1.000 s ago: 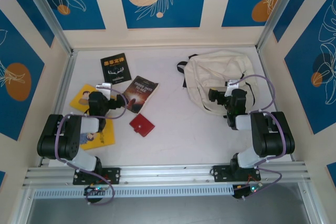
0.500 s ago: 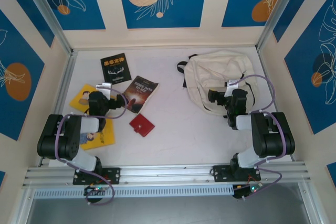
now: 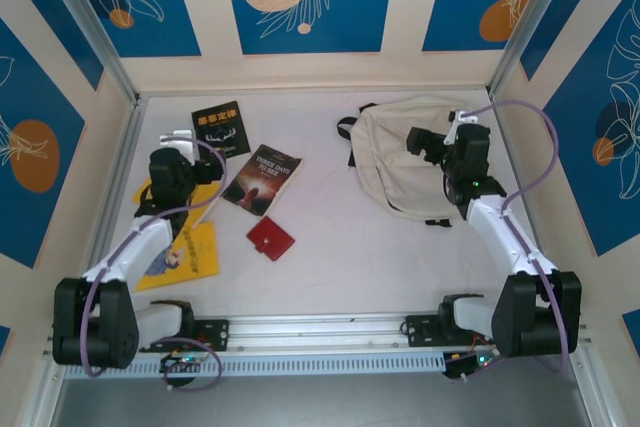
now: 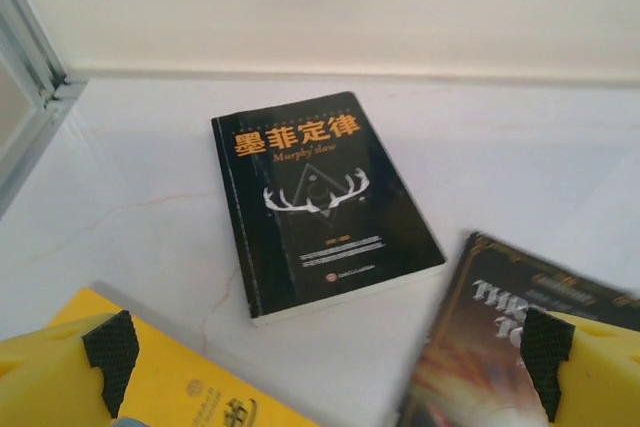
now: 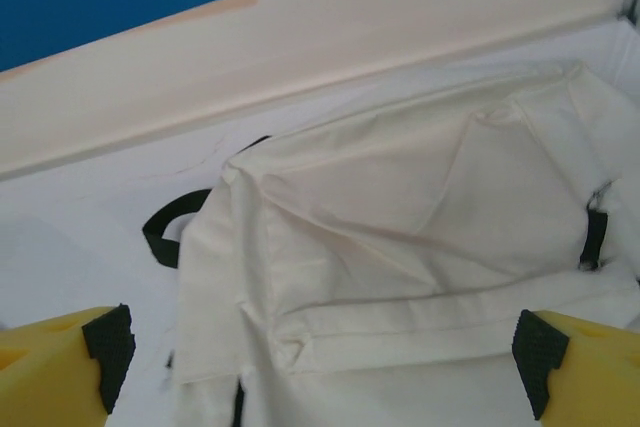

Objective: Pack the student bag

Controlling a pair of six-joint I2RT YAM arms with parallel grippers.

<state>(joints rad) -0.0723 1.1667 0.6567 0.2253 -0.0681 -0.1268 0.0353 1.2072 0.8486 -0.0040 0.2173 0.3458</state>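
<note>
The student bag (image 3: 388, 165) is a cream fabric backpack with black straps, lying flat at the back right of the table. In the right wrist view the student bag (image 5: 400, 247) lies below and ahead of the fingers. My right gripper (image 3: 420, 142) hovers over its upper part, open and empty; in its own view the right gripper (image 5: 322, 352) has nothing between the jaws. My left gripper (image 3: 172, 152) hangs open above the left side of the table, near the books. From the left wrist, the left gripper (image 4: 328, 357) frames the black book.
A black book (image 3: 220, 129) (image 4: 320, 202) lies at the back left, a brown book (image 3: 263, 179) (image 4: 520, 347) right of it. A yellow book (image 3: 185, 247) (image 4: 150, 377) lies under the left arm. A small red wallet (image 3: 270, 238) sits mid-table. Walls close in the back and sides.
Both arms have unfolded and lifted their grippers straight up. The left gripper rose beside the black book; the right gripper moved up over the bag. Nothing was taken hold of.
</note>
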